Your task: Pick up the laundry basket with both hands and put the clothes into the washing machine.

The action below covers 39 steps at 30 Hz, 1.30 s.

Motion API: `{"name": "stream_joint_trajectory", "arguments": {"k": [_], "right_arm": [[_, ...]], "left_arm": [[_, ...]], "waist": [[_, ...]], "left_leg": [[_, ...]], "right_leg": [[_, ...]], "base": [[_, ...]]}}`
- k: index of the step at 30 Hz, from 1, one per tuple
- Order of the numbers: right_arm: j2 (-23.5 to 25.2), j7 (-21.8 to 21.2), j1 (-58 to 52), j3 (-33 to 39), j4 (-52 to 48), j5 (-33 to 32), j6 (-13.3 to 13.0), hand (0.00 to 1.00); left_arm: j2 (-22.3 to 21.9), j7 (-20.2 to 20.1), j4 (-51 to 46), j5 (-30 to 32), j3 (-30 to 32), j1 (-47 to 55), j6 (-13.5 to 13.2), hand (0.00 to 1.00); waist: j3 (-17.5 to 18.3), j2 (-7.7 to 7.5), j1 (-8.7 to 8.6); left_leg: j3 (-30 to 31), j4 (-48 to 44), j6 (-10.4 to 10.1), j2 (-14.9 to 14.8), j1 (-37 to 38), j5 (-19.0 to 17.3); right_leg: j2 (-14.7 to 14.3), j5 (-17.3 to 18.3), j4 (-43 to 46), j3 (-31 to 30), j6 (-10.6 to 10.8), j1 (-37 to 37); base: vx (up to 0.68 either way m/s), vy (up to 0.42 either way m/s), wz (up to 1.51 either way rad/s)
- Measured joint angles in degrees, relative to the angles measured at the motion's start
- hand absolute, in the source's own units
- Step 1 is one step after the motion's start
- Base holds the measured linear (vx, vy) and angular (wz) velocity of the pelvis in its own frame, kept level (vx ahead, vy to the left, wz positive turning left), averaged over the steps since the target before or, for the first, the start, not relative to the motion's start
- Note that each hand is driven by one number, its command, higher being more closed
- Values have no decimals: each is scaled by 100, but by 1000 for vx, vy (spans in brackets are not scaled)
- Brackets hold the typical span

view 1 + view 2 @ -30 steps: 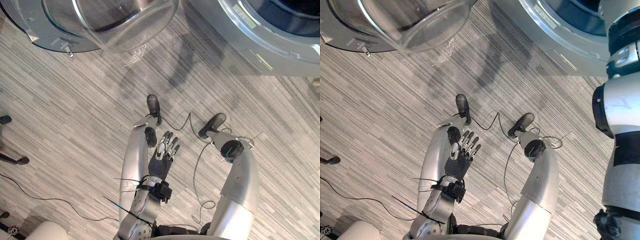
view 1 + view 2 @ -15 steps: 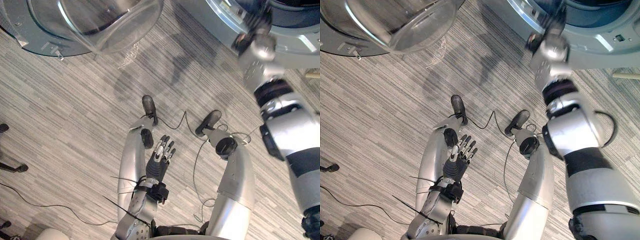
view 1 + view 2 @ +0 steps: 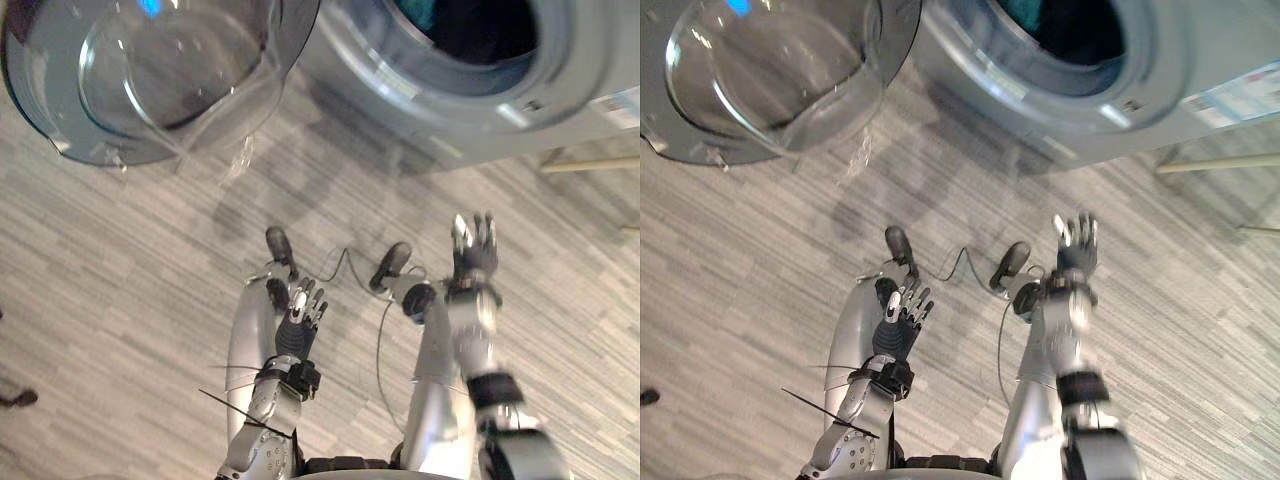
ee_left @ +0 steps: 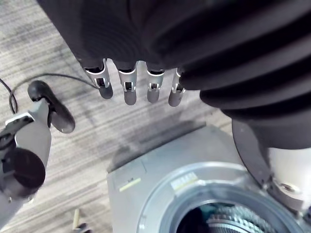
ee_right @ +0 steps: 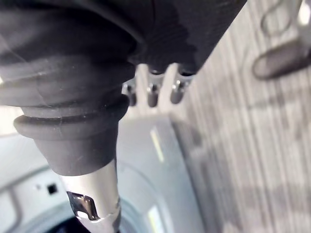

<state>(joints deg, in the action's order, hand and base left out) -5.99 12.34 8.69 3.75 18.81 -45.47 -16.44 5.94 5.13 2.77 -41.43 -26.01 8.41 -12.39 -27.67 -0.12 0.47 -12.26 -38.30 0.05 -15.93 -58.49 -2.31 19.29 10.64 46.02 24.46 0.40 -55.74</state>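
Note:
The silver washing machine (image 3: 450,110) stands at the top right with its round glass door (image 3: 150,80) swung open to the left. Inside the dark drum (image 3: 480,25) lies a bit of teal cloth (image 3: 418,10), which the left wrist view shows as teal cloth (image 4: 214,211) too. My left hand (image 3: 300,312) hangs low in front of me, open and holding nothing, its fingers (image 4: 126,90) straight. My right hand (image 3: 472,248) is held out below the machine's front, also open and holding nothing, with its fingers (image 5: 152,94) straight.
Grey striped carpet (image 3: 120,260) covers the floor in front of the machine. A pale bar (image 3: 590,163) runs along the floor at the right, beside the machine. A small dark object (image 3: 15,398) sits at the left edge.
My right arm has come away from the drum mouth and dropped down in front of me. The camera has shifted, bringing more of the drum into view. The left hand has barely moved.

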Motion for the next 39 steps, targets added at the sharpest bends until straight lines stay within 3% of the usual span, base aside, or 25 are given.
{"name": "stream_joint_trajectory", "arguments": {"k": [2, 5, 6, 7, 8, 9, 10, 11, 12, 13, 15, 20, 25, 29, 31, 35, 39], "right_arm": [[102, -24, -625, 136, 10, 368, 3, 0], [314, -142, -1551, 382, 221, 825, 67, 0], [357, -145, -1645, 433, 346, 924, 83, 0], [485, -134, -1872, 568, 594, 1063, 148, 0], [624, -135, -2178, 679, 905, 1212, 190, 0], [682, -136, -2230, 703, 1097, 1240, 218, 0], [678, -146, -2268, 722, 1385, 1305, 313, 0], [665, -156, -2276, 744, 1706, 1401, 401, 0], [614, -232, -2398, 831, 1886, 1420, 452, 0], [703, -273, -2437, 901, 2003, 1442, 469, 0], [748, -372, -2546, 1200, 2502, 1468, 681, 0], [692, -373, -2675, 1741, 2974, 1463, 812, 0], [641, -385, -2398, 1819, 3012, 1433, 812, 0], [469, -525, -1843, 1531, 3526, 1571, 804, 0], [316, -540, -1559, 1183, 3797, 1884, 805, 0], [78, -632, -1095, 592, 4001, 2385, 809, 0], [86, -622, -908, 381, 4171, 2483, 828, 0]], "left_arm": [[8, -69, 93, 83, 4, -10, -6, 0], [-3, -233, 291, 207, 43, 31, -30, 0], [-9, -265, 282, 233, 93, 74, -34, 0], [-7, -298, 274, 281, 202, 138, -46, 0], [57, -341, 254, 299, 264, 228, -40, 0], [67, -368, 270, 335, 361, 247, -38, 0], [13, -376, 260, 370, 474, 267, -42, 0], [-36, -381, 294, 381, 575, 340, -31, 0], [-94, -399, 324, 392, 590, 424, -24, 0], [-37, -431, 335, 420, 599, 408, -21, 0], [-79, -516, 371, 604, 852, 296, 55, 0], [-267, -516, 64, 861, 1516, 340, 77, 0], [-306, -323, -200, 1073, 2665, 337, 60, 0], [-340, 159, -564, 1127, 3784, 341, -210, 0], [-352, 281, -628, 1135, 4028, 403, -325, 0], [-497, 453, -770, 1319, 4245, 626, -422, 0], [-839, 703, -846, 1395, 4391, 820, -428, 0]], "waist": [[38, -59, -47], [439, -143, -121], [542, -163, -117], [664, -224, -155], [864, -364, -261], [941, -371, -272], [1048, -370, -223], [1158, -323, -152], [1355, -139, -135], [1384, -257, -145], [1543, -137, -183], [2171, 91, -226], [2452, 298, -265], [2461, 318, -97], [2444, 332, 56], [2399, 497, 196], [2322, 399, 373]], "left_leg": [[-128, 414, -75, 31, 586, 48], [-343, 1439, -237, 87, 1729, 147], [-397, 1611, -286, 84, 1930, 172], [-545, 1814, -383, 107, 2354, 233], [-595, 2006, -536, 262, 2696, 306], [-543, 1806, -536, 261, 2731, 338], [-435, 1197, -465, 198, 2747, 254], [-424, 1003, -461, 189, 3160, 232], [-450, 1687, -471, 185, 3702, -132], [-532, 1770, -458, 290, 3876, -133], [-603, 2094, -520, 289, 4413, -86], [-652, 3042, -615, 450, 5388, 144], [-459, 3234, -569, 499, 5802, 241], [-80, 2871, -548, 479, 5916, 259], [95, 2543, -548, 468, 5864, 259], [671, 1799, -511, 467, 5279, 341], [1172, 1674, -719, 603, 5038, 807]], "right_leg": [[-51, -28, -329, 46, 65, 517], [-307, -109, -1229, 161, 223, 1532], [-333, -119, -1062, 171, 190, 1630], [-310, 61, -286, -88, 196, 1908], [-305, 561, -664, -172, 228, 2600], [-310, 617, -705, -139, 29, 2669], [-326, 624, -844, -74, 80, 2848], [-396, 537, -1155, 12, 176, 3181], [-475, 403, -1312, 185, 160, 3426], [-373, 358, -1336, 192, 142, 3486], [-460, 270, -1665, 264, 212, 4030], [-648, 123, -2365, 368, 304, 4863], [-799, 28, -2835, 497, 314, 5416], [-1015, -192, -3490, 688, 308, 6131], [-1093, -300, -3811, 696, 304, 6385], [-1159, -367, -4061, 885, 280, 6459], [-961, -428, -4079, 1089, 133, 6427]], "base": [[-74, -63, 7], [-9, -93, -3], [62, -150, -5], [86, -222, 50], [91, -257, 67], [50, -226, 51], [68, -138, -22], [147, -53, -54], [184, 2, -53], [144, 21, -24], [74, -11, -4], [123, 3, -2], [149, 8, 11], [119, -56, 19], [37, -79, 5], [-6, -55, 21], [-5, -45, 18]]}}
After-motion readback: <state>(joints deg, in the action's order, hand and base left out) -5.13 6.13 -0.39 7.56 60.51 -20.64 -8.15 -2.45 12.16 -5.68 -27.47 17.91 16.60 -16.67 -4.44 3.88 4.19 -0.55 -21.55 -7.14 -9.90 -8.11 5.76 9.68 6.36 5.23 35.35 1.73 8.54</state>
